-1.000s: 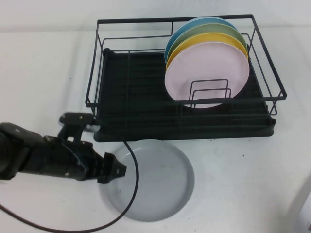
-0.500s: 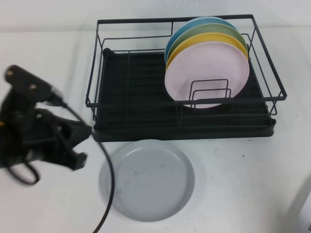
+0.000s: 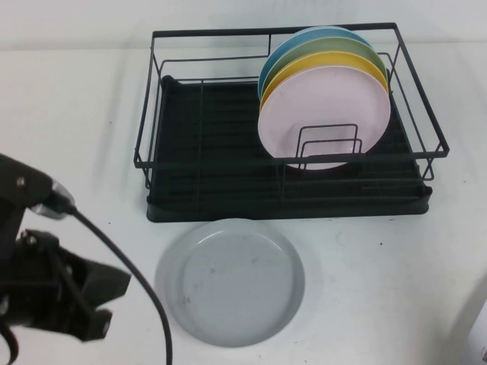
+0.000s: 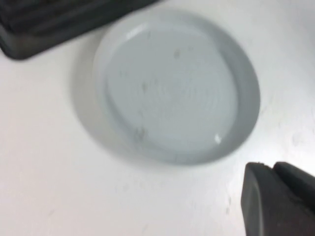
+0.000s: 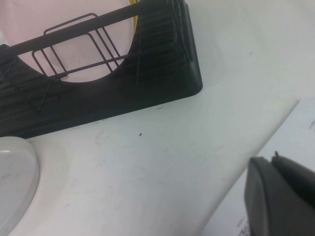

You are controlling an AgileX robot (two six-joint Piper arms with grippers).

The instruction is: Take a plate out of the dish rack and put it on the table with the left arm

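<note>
The pale grey-white plate [image 3: 230,281] lies flat on the white table [image 3: 380,266], just in front of the black wire dish rack [image 3: 281,199]. My left gripper [image 3: 99,325] is at the table's near left corner, well clear of the plate, shut and empty. In the left wrist view its fingers [image 4: 271,168] are pressed together beside the plate [image 4: 172,88], with a corner of the rack [image 4: 49,24] behind. My right gripper [image 5: 273,160] is shut and empty, low at the table's right, out of the high view.
Pink [image 3: 323,118], yellow [image 3: 319,67], green and blue plates stand upright in the rack's right half. The right wrist view shows the rack's corner [image 5: 147,93], the grey plate's edge [image 5: 15,182] and a white printed sheet [image 5: 295,132].
My left arm has pulled back from the plate's left rim toward the near left corner. The plate stays flat on the table. The right arm has not moved.
</note>
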